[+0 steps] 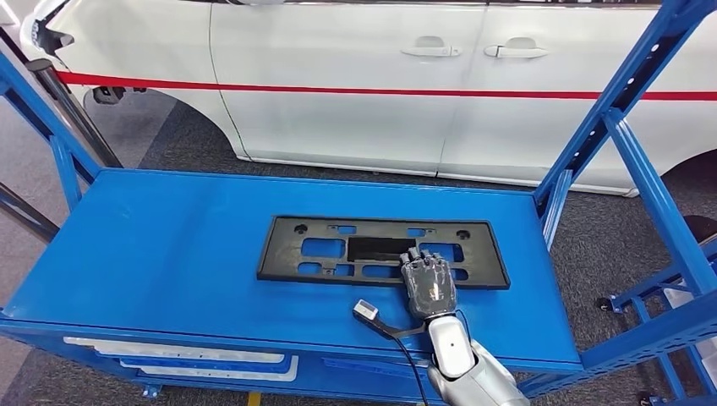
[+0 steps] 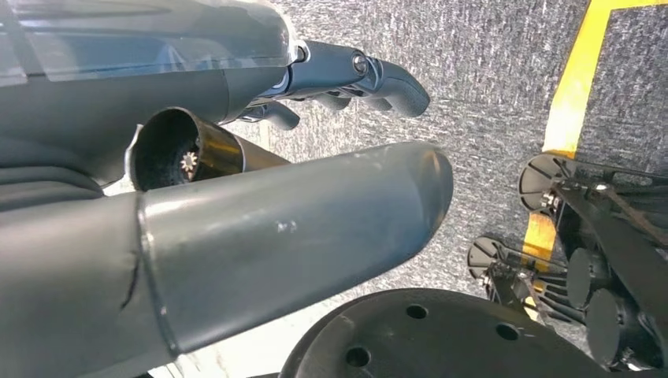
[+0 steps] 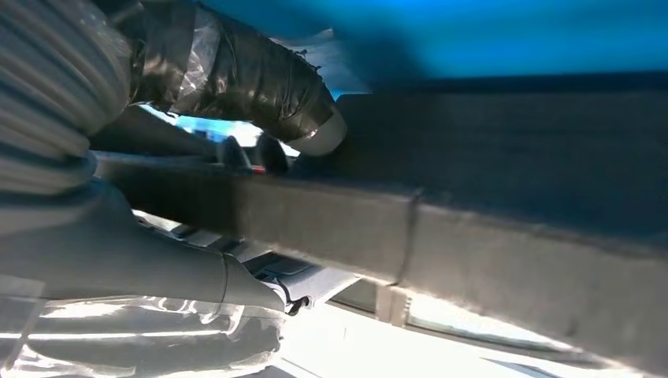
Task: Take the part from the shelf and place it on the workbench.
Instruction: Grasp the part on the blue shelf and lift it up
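Right hand on the black part, whose near edge is lifted off the blue shelf.

The part (image 1: 382, 250), a long black plastic frame with cut-outs, lies tilted on the blue shelf (image 1: 169, 245), nearer its right end. The right hand (image 1: 429, 283) rests palm-down on the part's near edge, right of the part's middle, its fingers (image 1: 420, 259) laid over the frame; close up, the thumb (image 3: 236, 75) sits against the edge, so it seems to grip. The left hand (image 2: 346, 79) hangs over grey floor (image 2: 488, 71), fingers loosely curled, holding nothing. Beyond the shelf stands a white car (image 1: 355, 76).
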### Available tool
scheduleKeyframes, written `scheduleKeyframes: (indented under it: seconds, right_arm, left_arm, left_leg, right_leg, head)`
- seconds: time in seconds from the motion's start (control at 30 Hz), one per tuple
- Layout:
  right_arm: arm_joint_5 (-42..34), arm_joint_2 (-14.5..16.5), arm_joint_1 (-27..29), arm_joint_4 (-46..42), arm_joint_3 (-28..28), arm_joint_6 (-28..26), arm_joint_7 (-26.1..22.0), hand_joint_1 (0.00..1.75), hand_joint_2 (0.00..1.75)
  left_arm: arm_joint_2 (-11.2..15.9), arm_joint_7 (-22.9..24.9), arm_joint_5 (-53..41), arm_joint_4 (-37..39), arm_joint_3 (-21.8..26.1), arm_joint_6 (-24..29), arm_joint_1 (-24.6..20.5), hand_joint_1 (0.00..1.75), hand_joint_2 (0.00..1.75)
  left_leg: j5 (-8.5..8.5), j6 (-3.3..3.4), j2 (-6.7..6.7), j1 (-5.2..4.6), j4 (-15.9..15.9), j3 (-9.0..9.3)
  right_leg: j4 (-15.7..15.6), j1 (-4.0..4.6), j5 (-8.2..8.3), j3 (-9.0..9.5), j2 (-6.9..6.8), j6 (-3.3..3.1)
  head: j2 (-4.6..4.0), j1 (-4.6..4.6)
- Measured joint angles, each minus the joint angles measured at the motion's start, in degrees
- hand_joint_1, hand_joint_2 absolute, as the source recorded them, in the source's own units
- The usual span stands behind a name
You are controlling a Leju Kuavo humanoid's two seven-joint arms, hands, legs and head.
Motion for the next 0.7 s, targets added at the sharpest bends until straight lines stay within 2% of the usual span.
scheduleKeyframes:
  seconds: [0.3, 0.37, 0.43, 0.47, 0.57, 0.6, 0.7]
  right_arm:
    - [0.01, -4.56, 6.76, -9.87, -1.14, -0.03, 3.02, 1.75, 1.75]
    - [0.02, -5.19, 8.13, -11.91, -1.17, -0.04, 2.93, 1.75, 1.75]
    - [0.02, -5.55, 9.15, -13.4, -1.3, -0.04, 2.55, 1.75, 1.75]
    - [0.02, -5.68, 9.58, -14.03, -1.42, -0.04, 2.29, 1.75, 1.75]
    - [0.02, -5.99, 10.67, -15.58, -1.78, -0.04, 1.59, 1.75, 1.75]
    - [0.02, -6.11, 11.0, -16.05, -1.89, -0.04, 1.49, 1.75, 1.75]
    - [0.02, -6.64, 11.97, -17.69, -2.03, -0.03, 1.45, 1.75, 1.75]
  left_arm:
    - [-0.79, -0.05, 2.24, 0.02, 0.01, 0.22, 0.18, 0.0, 0.0]
    - [-0.97, -0.08, 2.53, 0.02, 0.0, 0.32, 0.15, 0.0, 0.87]
    - [-1.11, -0.1, 2.7, 0.02, 0.0, 0.39, 0.2, 0.0, 1.75]
    - [-1.16, -0.11, 2.75, 0.02, 0.0, 0.41, 0.22, 0.0, 1.31]
    - [-1.23, -0.17, 2.84, 0.02, 0.0, 0.43, 0.24, 0.0, 1.31]
    - [-1.24, -0.2, 2.86, 0.02, 0.0, 0.4, 0.24, 0.0, 1.75]
    - [-1.32, -0.3, 2.94, 0.01, 0.0, 0.28, 0.25, 0.0, 1.75]
  left_leg:
    - [0.0, 0.32, -0.11, -0.01, 0.01, -0.01]
    - [-0.03, 0.37, -0.1, -0.02, 0.03, -0.05]
    - [-0.06, 0.42, -0.1, -0.03, 0.05, -0.07]
    - [-0.07, 0.44, -0.11, -0.04, 0.06, -0.08]
    - [-0.11, 0.47, -0.11, -0.05, 0.08, -0.11]
    - [-0.12, 0.48, -0.11, -0.04, 0.08, -0.11]
    - [-0.15, 0.49, -0.13, -0.04, 0.08, -0.14]
  right_leg:
    - [-0.57, 0.0, 0.26, 0.34, -0.1, 0.24]
    - [-0.62, -0.01, 0.3, 0.33, -0.09, 0.3]
    - [-0.66, -0.02, 0.47, 0.33, -0.09, 0.62]
    - [-0.67, -0.02, 0.55, 0.33, -0.09, 0.79]
    - [-0.69, -0.02, 0.6, 0.31, -0.08, 0.98]
    - [-0.69, -0.02, 0.59, 0.31, -0.08, 0.98]
    - [-0.68, -0.01, 0.52, 0.29, -0.1, 0.97]
  head:
    - [0.0, 0.01]
    - [0.0, 0.01]
    - [0.0, 0.01]
    - [0.0, 0.01]
    - [0.0, 0.0]
    - [0.0, 0.0]
    - [0.0, 0.0]
